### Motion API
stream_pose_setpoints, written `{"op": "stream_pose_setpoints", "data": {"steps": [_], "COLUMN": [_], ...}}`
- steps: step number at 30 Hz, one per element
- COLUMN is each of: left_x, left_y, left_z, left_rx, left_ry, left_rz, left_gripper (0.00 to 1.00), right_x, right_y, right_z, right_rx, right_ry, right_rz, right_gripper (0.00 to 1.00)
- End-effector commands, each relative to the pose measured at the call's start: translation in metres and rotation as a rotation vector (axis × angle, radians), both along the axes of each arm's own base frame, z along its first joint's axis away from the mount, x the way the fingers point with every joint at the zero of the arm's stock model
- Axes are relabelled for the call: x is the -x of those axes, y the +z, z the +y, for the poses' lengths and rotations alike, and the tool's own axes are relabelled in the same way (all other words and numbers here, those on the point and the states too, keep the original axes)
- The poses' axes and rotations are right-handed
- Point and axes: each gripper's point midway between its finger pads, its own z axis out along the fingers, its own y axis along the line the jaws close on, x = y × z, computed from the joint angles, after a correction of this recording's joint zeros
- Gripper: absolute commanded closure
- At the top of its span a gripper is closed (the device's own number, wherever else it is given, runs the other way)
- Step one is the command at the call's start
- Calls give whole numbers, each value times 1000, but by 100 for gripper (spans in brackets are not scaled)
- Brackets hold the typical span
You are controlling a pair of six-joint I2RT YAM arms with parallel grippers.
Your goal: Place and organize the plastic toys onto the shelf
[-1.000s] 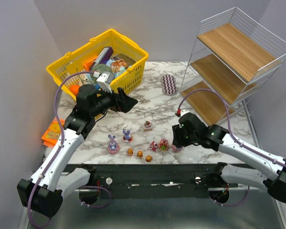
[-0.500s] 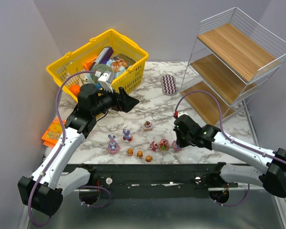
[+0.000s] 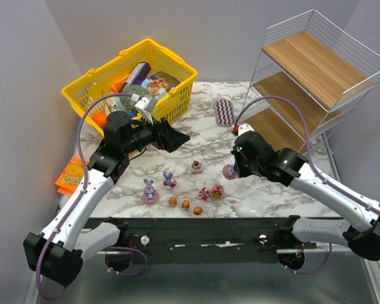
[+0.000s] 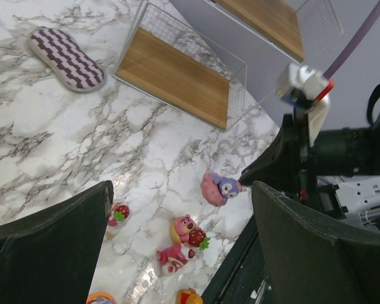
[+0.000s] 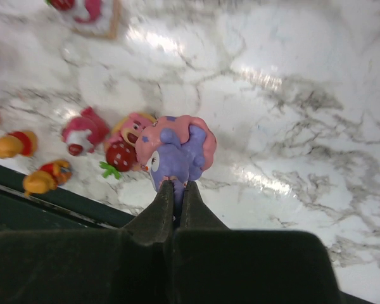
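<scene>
My right gripper (image 3: 233, 170) is shut on the ears of a purple bunny (image 5: 176, 152) with a pink base and holds it tilted well above the marble, in front of the white wire shelf (image 3: 316, 76). The bunny also shows in the left wrist view (image 4: 220, 189). Two more purple bunnies (image 3: 150, 191) (image 3: 169, 180), three orange bears (image 3: 185, 204) and three pink and red toys (image 3: 196, 167) (image 3: 204, 193) (image 3: 217, 191) stand on the table. My left gripper (image 3: 174, 136) is open and empty, raised above the table.
A yellow basket (image 3: 82, 95) full of items stands at the back left. A purple zigzag pad (image 3: 223, 111) lies near the shelf's foot. A flat orange packet (image 3: 69, 176) lies at the left edge. The shelf's bottom board (image 4: 171, 76) sits low by the table.
</scene>
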Motion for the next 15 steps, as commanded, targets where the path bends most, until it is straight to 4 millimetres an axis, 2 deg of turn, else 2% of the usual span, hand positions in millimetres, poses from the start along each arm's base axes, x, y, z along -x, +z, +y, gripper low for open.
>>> {"op": "stream_pose_setpoints", "data": {"steps": [1, 4, 5, 7, 8, 9, 11, 12, 15], "left_x": [16, 15, 14, 14, 15, 17, 18, 20, 24], "left_y": [12, 17, 19, 21, 22, 23, 24, 25, 27], "left_z": [-13, -12, -11, -10, -10, -9, -8, -7, -4], "left_rx": [18, 8, 2, -4, -6, -6, -10, -12, -19], "left_ry": [-119, -113, -110, -107, -109, -109, -109, -108, -100], "left_rz": [-61, -76, -84, -90, -94, -94, -101, -106, -119], "left_gripper": [1, 1, 1, 1, 1, 1, 1, 1, 1], "right_x": [-14, -24, -32, -42, -51, -57, -68, -73, -79], "right_y": [81, 121, 153, 182, 208, 225, 251, 279, 329], "right_z": [-9, -15, -14, -21, -22, -30, -38, -45, -58], "right_rx": [19, 64, 65, 111, 147, 181, 253, 249, 257], "right_ry": [54, 91, 112, 106, 130, 104, 116, 79, 82], "right_rz": [-166, -259, -332, -411, -476, -523, -597, -661, -785], "right_gripper": [99, 99, 99, 99, 99, 99, 99, 99, 99]}}
